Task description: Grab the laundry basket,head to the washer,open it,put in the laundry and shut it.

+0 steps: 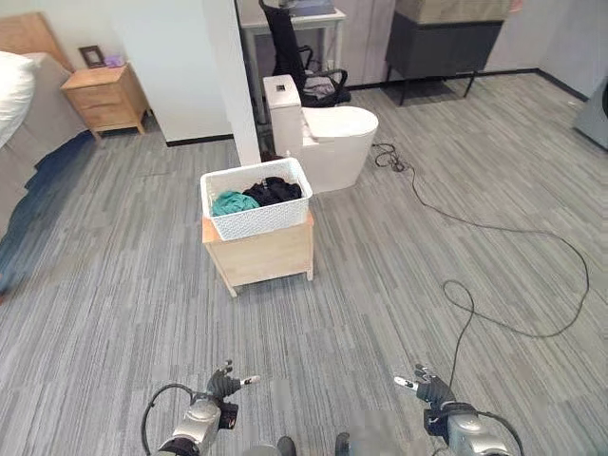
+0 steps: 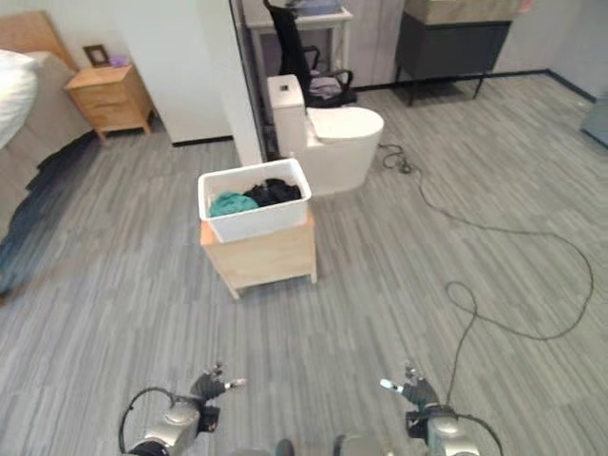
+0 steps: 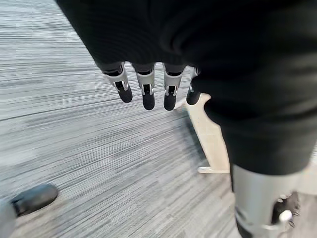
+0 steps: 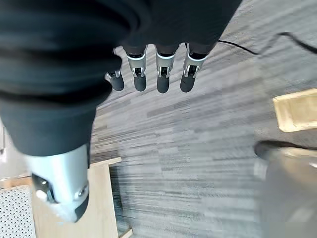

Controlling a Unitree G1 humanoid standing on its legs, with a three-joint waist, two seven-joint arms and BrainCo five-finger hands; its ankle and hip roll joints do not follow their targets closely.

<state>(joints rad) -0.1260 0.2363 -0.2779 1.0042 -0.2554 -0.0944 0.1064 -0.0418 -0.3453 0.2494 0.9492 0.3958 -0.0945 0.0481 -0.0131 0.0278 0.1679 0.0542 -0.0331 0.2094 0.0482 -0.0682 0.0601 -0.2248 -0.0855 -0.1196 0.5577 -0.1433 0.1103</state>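
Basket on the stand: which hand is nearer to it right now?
Left. The left hand hangs low, almost straight below the basket in the eye views, well short of it. The right hand is just as low but off to the basket's right.

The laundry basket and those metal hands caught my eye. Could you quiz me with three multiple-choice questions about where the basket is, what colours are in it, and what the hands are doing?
1. Where does the laundry basket stand?
A. On the grey floor
B. On a low wooden stand
C. On the bed

2. What colours are the clothes in it?
A. Teal and black
B. Red and yellow
C. All white

3. What state are the two hands in?
A. Both clamped on the basket
B. One holding a garment
C. Both open and holding nothing

Answers:
1. B, the white basket sits on top of the wooden stand, in front of the toilet.
2. A, a teal garment lies beside black clothes.
3. C, the left hand and right hand hang low over the floor, well short of the basket, fingers straight.
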